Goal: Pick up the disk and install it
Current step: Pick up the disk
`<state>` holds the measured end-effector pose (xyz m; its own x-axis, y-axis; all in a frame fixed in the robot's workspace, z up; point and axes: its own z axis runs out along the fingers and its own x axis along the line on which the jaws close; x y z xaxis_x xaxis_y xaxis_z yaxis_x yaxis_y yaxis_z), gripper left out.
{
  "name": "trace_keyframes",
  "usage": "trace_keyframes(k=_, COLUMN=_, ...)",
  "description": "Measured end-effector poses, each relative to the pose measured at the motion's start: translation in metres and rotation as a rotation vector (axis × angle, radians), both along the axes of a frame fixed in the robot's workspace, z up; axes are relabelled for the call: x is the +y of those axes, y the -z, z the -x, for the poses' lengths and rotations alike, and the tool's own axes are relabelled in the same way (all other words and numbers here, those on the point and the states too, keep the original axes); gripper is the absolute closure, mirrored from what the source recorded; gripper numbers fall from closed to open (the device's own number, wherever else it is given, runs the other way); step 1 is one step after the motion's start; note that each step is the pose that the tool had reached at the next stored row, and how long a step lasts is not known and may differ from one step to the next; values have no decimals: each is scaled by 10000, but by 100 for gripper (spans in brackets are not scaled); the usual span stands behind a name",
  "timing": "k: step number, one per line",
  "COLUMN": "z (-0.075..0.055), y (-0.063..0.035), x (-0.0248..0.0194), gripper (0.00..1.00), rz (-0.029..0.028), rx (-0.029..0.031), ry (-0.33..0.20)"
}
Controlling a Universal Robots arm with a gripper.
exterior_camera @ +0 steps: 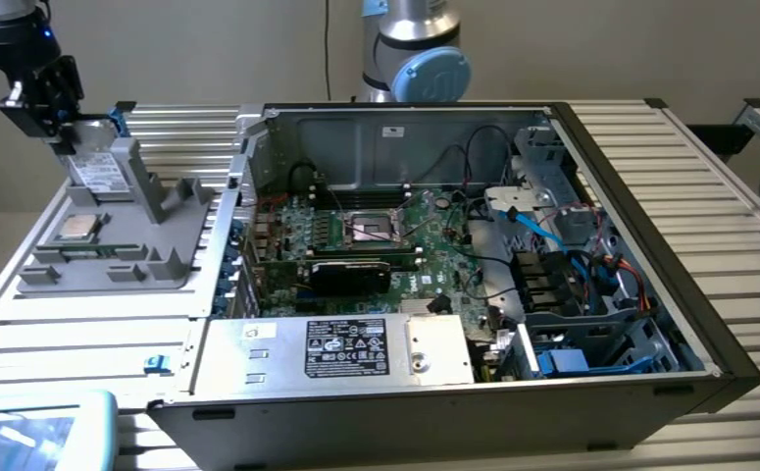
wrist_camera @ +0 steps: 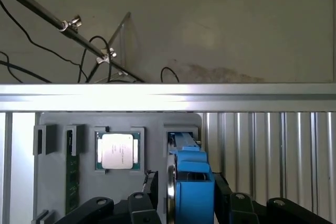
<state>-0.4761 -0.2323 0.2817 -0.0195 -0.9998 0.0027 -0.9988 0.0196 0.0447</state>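
The disk [exterior_camera: 97,169] stands on edge in a slot of the grey fixture [exterior_camera: 118,263] at the exterior view's left, with its white label facing out and a blue frame tab at the top. My gripper [exterior_camera: 66,132] hangs right over its upper end. In the wrist view the blue frame of the disk [wrist_camera: 193,182] sits between my black fingers [wrist_camera: 150,192], one on each side. My gripper [wrist_camera: 185,196] is open around it, and the disk still rests in its slot.
A square silver processor chip [exterior_camera: 76,228] [wrist_camera: 118,150] lies in the fixture beside the disk. The open computer case [exterior_camera: 641,235] fills the middle, with motherboard, cables, a drive cage [exterior_camera: 589,339] and a grey power supply [exterior_camera: 340,348]. Slatted aluminium table [exterior_camera: 78,334] underneath.
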Motion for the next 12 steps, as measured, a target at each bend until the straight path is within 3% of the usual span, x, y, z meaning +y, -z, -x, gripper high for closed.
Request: trace_keyframes(k=12, z=0, y=31, x=1, gripper=50, rz=1, rx=-2, ry=1)
